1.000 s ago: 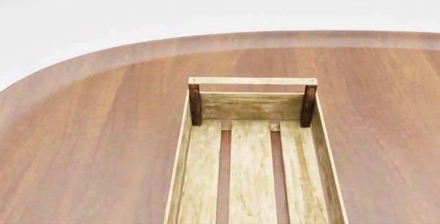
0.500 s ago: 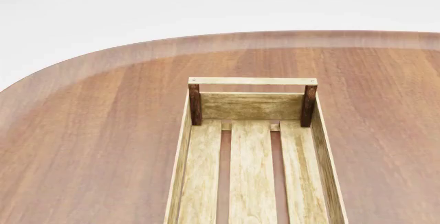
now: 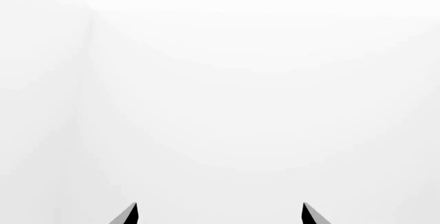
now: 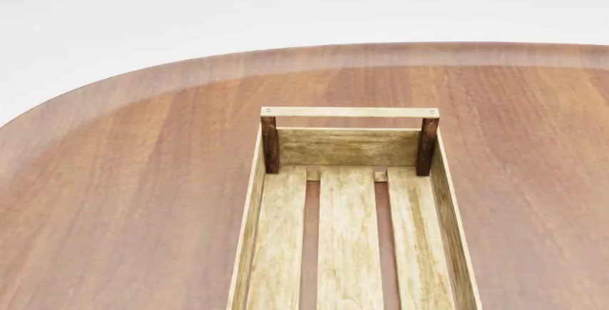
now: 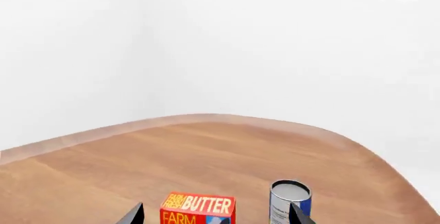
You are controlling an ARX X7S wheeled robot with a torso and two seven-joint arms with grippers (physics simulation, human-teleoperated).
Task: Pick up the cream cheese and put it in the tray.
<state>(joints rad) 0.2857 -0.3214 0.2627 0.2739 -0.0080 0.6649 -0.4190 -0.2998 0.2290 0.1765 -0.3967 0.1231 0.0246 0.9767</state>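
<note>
The tray (image 4: 267,217), a long light-wood slatted crate with dark corner posts and a rail handle at its far end, lies in the middle of the brown table in the head view, with nothing on the slats that show. The cream cheese is out of view in every frame. Neither arm shows in the head view. My left gripper (image 3: 218,214) stands open, its two dark fingertips apart against blank white. My right gripper (image 5: 216,216) is open too, with only its fingertips showing, above the table.
In the right wrist view a red-orange butter box (image 5: 198,208) stands beyond the fingertips, and a blue-and-white can (image 5: 290,199) stands upright beside it. The rounded table edge (image 4: 133,75) curves behind the tray, with white floor past it.
</note>
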